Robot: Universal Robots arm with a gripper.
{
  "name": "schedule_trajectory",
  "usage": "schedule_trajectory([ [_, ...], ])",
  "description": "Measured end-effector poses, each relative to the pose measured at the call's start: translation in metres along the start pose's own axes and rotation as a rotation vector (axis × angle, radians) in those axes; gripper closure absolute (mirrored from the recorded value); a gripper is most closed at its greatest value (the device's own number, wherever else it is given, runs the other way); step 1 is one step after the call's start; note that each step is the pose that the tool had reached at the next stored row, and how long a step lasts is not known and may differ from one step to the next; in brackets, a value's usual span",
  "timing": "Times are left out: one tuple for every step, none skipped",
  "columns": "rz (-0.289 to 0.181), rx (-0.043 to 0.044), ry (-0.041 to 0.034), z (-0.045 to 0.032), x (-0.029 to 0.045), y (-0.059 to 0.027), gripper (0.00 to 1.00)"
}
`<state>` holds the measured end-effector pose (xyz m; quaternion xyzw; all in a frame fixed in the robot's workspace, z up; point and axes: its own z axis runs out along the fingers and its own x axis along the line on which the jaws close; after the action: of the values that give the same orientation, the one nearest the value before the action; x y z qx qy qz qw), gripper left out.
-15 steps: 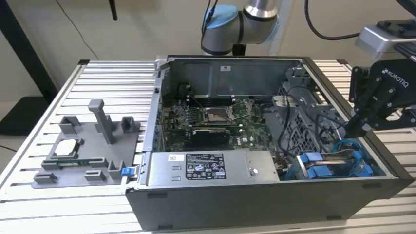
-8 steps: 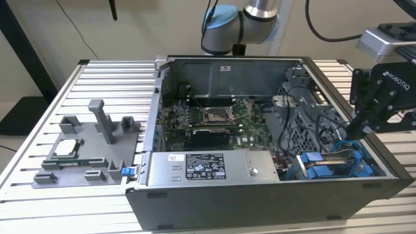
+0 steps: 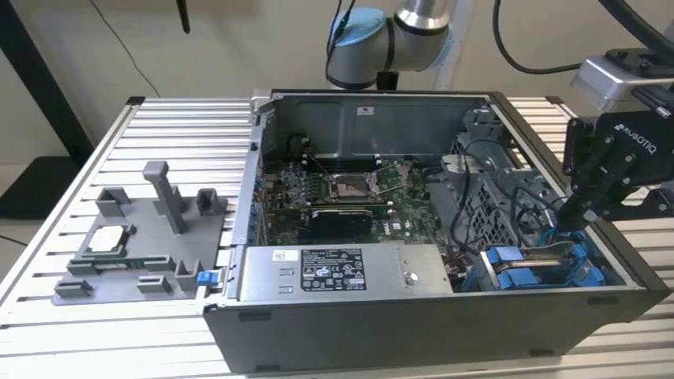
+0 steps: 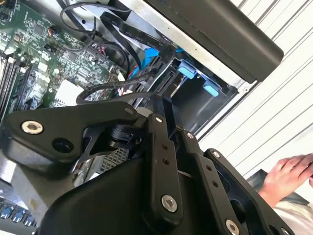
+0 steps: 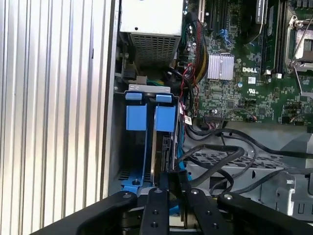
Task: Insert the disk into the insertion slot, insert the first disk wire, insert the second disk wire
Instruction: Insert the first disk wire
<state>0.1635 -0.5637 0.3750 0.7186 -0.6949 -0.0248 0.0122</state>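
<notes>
**Wire step in hand, disk already in the bay**

Black two-finger gripper (image 5: 172, 177): jaws drawn close together. They appear to pinch the blue disk wire by the near end of the disk (image 5: 162, 147), a flat silver-grey drive standing on edge in a bright blue plastic carrier. Actual contact is hidden behind the gripper's own links, so the grip is a reading, not a certainty.

Straight beyond the fingertips: the disk runs down into the insertion slot (image 5: 120, 147), the rectangular grey sheet-metal bay at a corner of the open dark-grey computer case (image 3: 421, 332). It looks to be inside already. Whether it is fully home, cannot tell. Just beside it in the same bay stands a second blue plastic carrier (image 5: 136, 117).

On the gripper's other side: loose black cables (image 5: 220, 156), near the bay but not joined to the disk as far as can be seen. Past them, the green motherboard (image 5: 234, 78). Past the bay's far end, the grey power-supply box (image 5: 151, 24). Outside the case wall, the ribbed aluminium table (image 5: 54, 117). A person's hand (image 4: 289, 175) sits well apart from the gripper, out beyond the case.

Judgement: disk already in the bay, a wire step under way. The move calls for a straight push of the wire's connector onto the disk's end, with the loose black cables kept clear of the gripper.
</notes>
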Motion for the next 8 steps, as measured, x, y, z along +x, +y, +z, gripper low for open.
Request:
schedule_trajectory([
  [0.001,-0.0004,-0.0003,0.0013,0.0,0.0,1.0],
  [0.002,-0.0009,-0.0005,0.0025,0.0001,0.0,1.0],
  [0.003,-0.0014,-0.0007,0.0035,0.0,-0.0002,1.0],
  [0.003,-0.0022,-0.0007,0.0045,0.0,-0.0003,1.0],
  [0.004,-0.0031,-0.0008,0.0054,0.0001,-0.0003,1.0],
  [0.004,-0.004,-0.0009,0.0062,0.0001,-0.0003,1.0],
  [0.005,-0.0048,-0.0009,0.0071,0.0001,-0.0004,1.0],
  [0.005,-0.0056,-0.001,0.008,0.0002,-0.0004,1.0],
])
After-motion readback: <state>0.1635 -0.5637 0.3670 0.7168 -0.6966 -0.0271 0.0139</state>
